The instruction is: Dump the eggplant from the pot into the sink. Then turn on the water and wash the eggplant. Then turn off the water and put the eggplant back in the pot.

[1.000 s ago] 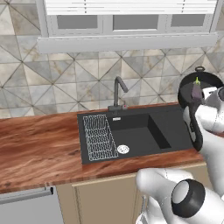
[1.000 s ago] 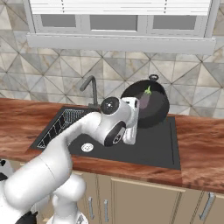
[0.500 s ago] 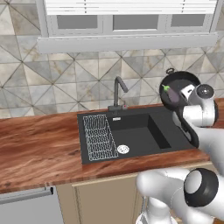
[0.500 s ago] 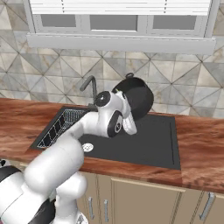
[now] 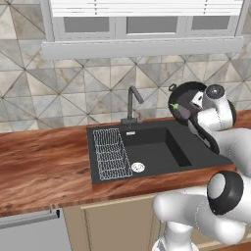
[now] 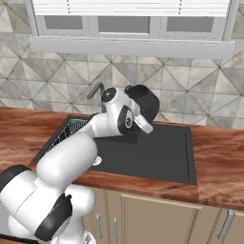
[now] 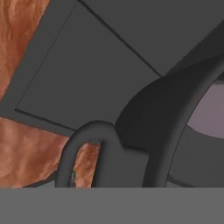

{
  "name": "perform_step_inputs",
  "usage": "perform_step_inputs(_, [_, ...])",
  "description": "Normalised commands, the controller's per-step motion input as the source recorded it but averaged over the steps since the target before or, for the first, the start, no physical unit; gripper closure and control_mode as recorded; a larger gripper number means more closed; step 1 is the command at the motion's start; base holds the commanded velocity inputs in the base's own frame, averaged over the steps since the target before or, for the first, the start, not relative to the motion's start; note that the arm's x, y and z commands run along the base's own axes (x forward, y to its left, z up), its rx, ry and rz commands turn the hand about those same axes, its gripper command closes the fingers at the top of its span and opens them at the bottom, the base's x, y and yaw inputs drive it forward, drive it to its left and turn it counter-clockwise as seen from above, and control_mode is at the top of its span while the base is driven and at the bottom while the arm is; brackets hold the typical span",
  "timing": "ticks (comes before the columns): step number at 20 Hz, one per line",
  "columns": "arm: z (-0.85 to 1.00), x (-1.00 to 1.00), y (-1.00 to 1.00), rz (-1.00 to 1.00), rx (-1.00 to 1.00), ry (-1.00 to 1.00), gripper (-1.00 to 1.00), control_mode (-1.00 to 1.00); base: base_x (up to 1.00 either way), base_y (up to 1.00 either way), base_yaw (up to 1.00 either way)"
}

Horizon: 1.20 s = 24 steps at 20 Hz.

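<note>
My gripper [image 5: 201,105] is shut on the handle of the black pot [image 5: 188,100], holding it in the air above the right side of the black sink [image 5: 152,147]. The pot is tipped on its side, its mouth facing left toward the basin. The purple eggplant [image 5: 182,111] with its green tip lies inside the pot against the lower wall. In the hand view the pot's rim [image 7: 175,122] and loop handle [image 7: 83,148] are very close, with the eggplant [image 7: 210,109] a pale purple patch and the sink [image 7: 87,65] beyond. In the right base view the pot [image 6: 145,102] hangs beside my wrist. Water is out of view.
The dark faucet [image 5: 132,100] stands behind the basin. A white wire rack [image 5: 112,152] and white drain [image 5: 138,167] sit at the sink's left. Wooden counter [image 5: 44,162] runs on both sides, with a tiled wall and window sill behind.
The pot has travelled left from over the counter toward the sink and tipped further onto its side. The eggplant has stayed inside it.
</note>
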Motion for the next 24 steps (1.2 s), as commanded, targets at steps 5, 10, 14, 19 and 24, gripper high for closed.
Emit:
perform_step_inputs(5, [0.01,0.07,0.19,0.08,-0.34,0.09,1.00,-1.00,0.00,0.00,0.00])
perform_step_inputs(10, [0.00,0.30,0.07,0.01,-0.32,0.07,1.00,-1.00,0.00,0.00,0.00])
perform_step_inputs(14, [0.00,0.39,0.00,0.00,-0.26,0.02,1.00,-1.00,0.00,0.00,0.00])
perform_step_inputs(19, [0.00,0.13,0.01,0.02,-0.21,0.00,1.00,-1.00,0.00,0.00,0.00])
perform_step_inputs(24, [0.03,0.00,0.00,0.04,-0.13,0.00,1.00,-1.00,0.00,0.00,0.00])
